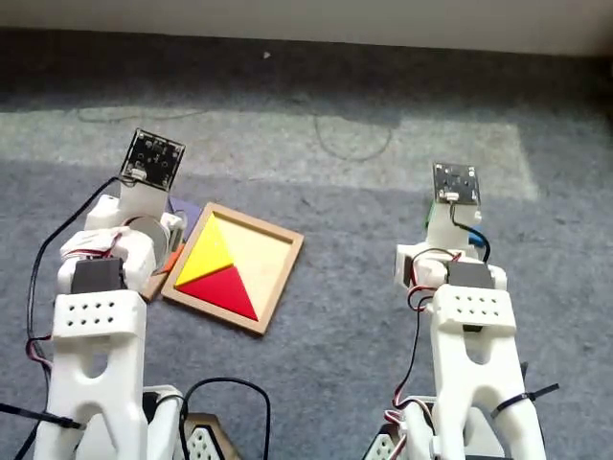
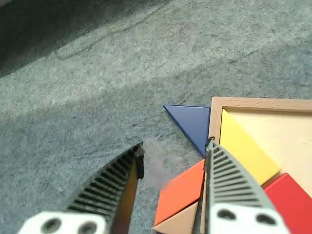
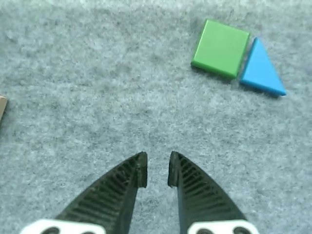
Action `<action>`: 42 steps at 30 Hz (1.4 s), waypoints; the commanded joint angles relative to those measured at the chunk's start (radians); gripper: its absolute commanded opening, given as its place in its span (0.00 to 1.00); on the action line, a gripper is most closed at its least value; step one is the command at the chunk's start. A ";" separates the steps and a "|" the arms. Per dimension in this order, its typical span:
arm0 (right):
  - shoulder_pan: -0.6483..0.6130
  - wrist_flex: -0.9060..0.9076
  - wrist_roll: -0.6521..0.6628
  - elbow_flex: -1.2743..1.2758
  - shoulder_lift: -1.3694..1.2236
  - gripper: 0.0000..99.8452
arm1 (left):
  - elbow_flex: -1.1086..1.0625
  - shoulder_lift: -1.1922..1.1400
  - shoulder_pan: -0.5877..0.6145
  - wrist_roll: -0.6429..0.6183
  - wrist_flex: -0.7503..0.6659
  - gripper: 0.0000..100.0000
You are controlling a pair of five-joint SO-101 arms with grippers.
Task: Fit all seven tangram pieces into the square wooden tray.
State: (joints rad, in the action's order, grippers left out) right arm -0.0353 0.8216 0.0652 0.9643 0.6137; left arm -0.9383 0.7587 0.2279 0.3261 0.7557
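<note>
The square wooden tray [image 1: 278,285] lies tilted on the carpet with a yellow triangle [image 1: 209,255] and a red triangle [image 1: 227,287] inside it. My left gripper [image 2: 174,152] hangs open over the carpet just outside the tray's rim [image 2: 214,122], nothing between its fingers. Beside that rim lie a dark blue triangle [image 2: 192,119], an orange piece [image 2: 183,190] and a tan piece [image 2: 178,224]. The yellow triangle [image 2: 246,148] and red triangle [image 2: 292,195] sit inside. My right gripper [image 3: 156,169] is slightly open above bare carpet, short of a green square [image 3: 221,48] and a light blue triangle [image 3: 260,70].
Grey carpet covers the floor, with a thin cable [image 1: 354,144] lying on it at the back. A corner of the tray [image 3: 1,107] shows at the edge of the right wrist view. Both arm bases [image 1: 96,383] stand at the front.
</note>
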 commanded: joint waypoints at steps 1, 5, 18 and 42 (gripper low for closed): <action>0.007 -0.025 0.002 -0.002 0.025 0.08 | 0.012 0.028 0.036 -0.012 0.025 0.21; 0.007 -0.025 0.002 -0.002 0.025 0.08 | 0.016 0.028 0.059 -0.008 0.120 0.28; 0.007 -0.025 0.002 -0.001 0.024 0.08 | 0.131 -0.205 0.140 0.098 0.198 0.27; 0.007 -0.025 0.002 -0.001 0.024 0.08 | 0.742 -1.032 0.139 0.368 0.351 0.26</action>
State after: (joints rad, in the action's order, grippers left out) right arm -0.0353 0.8216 0.0652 0.9659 0.6137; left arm -0.2892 -0.2263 0.3567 0.6820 1.0963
